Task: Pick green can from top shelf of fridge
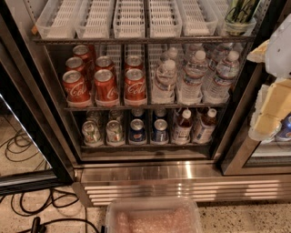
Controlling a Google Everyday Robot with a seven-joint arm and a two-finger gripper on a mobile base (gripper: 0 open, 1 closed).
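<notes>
One green can [240, 12] stands at the far right end of the top shelf [136, 40], set in a translucent holder there – its upper part is cut off by the edge of the view, and only a greenish, dark-streaked body shows. To its left, the shelf carries a row of long white slotted trays [129, 20] lying side by side.

On the shelf below, red cola cans [105, 84] stand in rows on the left, and clear water bottles [193, 77] with white caps fill the right half. One shelf lower there are two silvery cans [102, 132] at the left, two blue cans [148, 131] in the middle and two white-capped bottles [193, 126] of amber drink on the right.

All this sits inside the fridge [150, 172], whose steel sill and ribbed base grille [182, 190] run across under the shelves. A black-framed door [27, 118] stands open at the left.

The gripper [269, 113] hangs at the right edge of the view, cream-coloured beneath a white arm section, in front of the fridge's right frame. It is lower than the top shelf and apart from the green can; whether it is spread or pressed together I cannot tell.

On the speckled floor, black cables [27, 205] loop at the left, and a translucent plastic bin [152, 216] with pinkish contents sits at the bottom middle, just before the grille.
</notes>
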